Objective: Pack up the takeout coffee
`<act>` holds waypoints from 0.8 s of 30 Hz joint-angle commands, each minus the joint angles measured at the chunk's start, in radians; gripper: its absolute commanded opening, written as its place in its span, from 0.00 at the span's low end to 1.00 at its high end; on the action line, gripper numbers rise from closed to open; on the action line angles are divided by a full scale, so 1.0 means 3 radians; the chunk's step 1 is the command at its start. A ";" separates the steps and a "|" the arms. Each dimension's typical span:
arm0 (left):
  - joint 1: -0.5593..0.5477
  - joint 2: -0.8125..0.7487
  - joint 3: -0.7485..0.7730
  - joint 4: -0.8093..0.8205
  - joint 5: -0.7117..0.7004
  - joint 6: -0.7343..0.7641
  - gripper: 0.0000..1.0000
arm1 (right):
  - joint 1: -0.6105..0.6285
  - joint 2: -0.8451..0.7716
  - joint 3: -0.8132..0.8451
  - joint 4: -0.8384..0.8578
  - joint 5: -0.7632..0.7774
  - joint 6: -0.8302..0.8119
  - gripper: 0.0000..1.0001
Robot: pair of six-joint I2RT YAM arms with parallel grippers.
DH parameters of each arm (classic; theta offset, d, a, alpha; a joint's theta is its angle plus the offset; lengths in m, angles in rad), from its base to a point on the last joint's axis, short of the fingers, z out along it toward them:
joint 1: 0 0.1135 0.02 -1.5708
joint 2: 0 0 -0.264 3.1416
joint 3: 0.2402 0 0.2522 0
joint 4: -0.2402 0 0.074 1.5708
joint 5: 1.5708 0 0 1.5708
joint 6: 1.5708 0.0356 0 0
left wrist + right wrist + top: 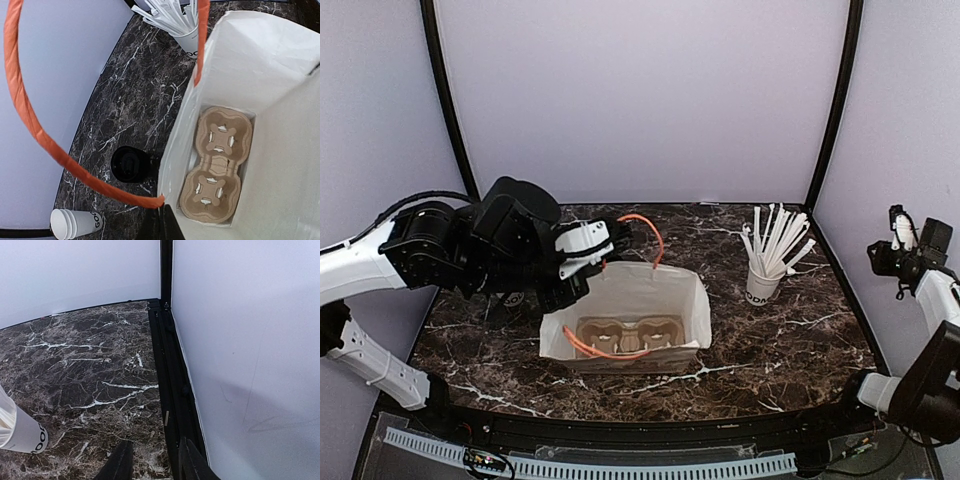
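1. We see the left gripper [588,272] clamped tight on the paper bag's [695,300] rim. The right gripper [156,465] stands partly open and empty.
2. Only our left wrist view shows the takeout coffee [129,164], which stands just beside the bag.

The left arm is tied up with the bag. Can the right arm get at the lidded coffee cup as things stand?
Probably not directly. The takeout coffee stands beyond the paper bag, on its left side, while the right gripper hangs open by the right wall; the bag stands between.
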 commanded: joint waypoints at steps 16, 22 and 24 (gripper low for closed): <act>-0.1327 -0.0137 0.0129 -0.0782 -0.0056 -0.0734 0.00 | -0.0077 0.0156 -0.0101 0.0148 -0.0181 -0.0064 0.35; -0.1354 -0.0263 -0.0008 -0.0557 0.0361 -0.0785 0.00 | -0.0086 0.0169 -0.0133 0.0181 -0.0236 -0.0083 0.36; -0.1358 -0.0263 -0.0029 -0.0524 0.0310 -0.0836 0.00 | -0.0086 0.0157 -0.0150 0.0197 -0.0261 -0.0084 0.37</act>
